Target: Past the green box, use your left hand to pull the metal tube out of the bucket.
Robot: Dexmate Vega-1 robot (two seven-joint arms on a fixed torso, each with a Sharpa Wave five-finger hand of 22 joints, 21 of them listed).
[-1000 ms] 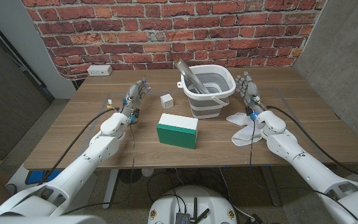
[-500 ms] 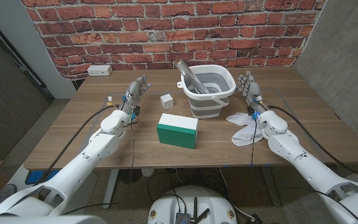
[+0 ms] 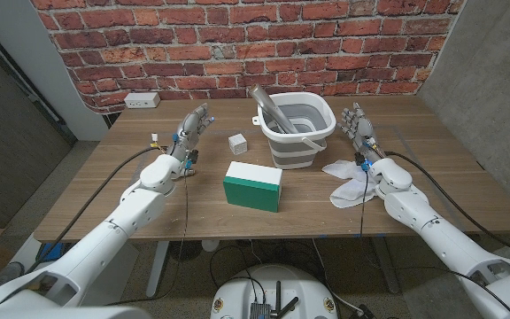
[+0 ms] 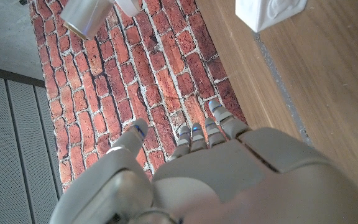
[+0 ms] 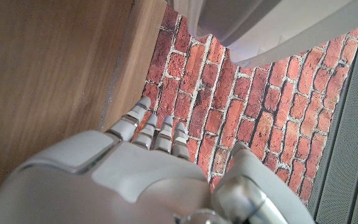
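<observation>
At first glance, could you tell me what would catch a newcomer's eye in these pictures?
Probably the grey-and-white bucket at the table's far middle, with the metal tube leaning out over its left rim. In front of it lies the green box, with a small white cube behind it. The left hand and right hand flank them, fingers apart and holding nothing.

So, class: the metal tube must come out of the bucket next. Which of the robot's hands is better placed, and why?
Left. The metal tube leans out over the bucket rim on the left hand side, its top end pointing that way. The right hand would have to reach across the bucket. Both hands are open.
</observation>
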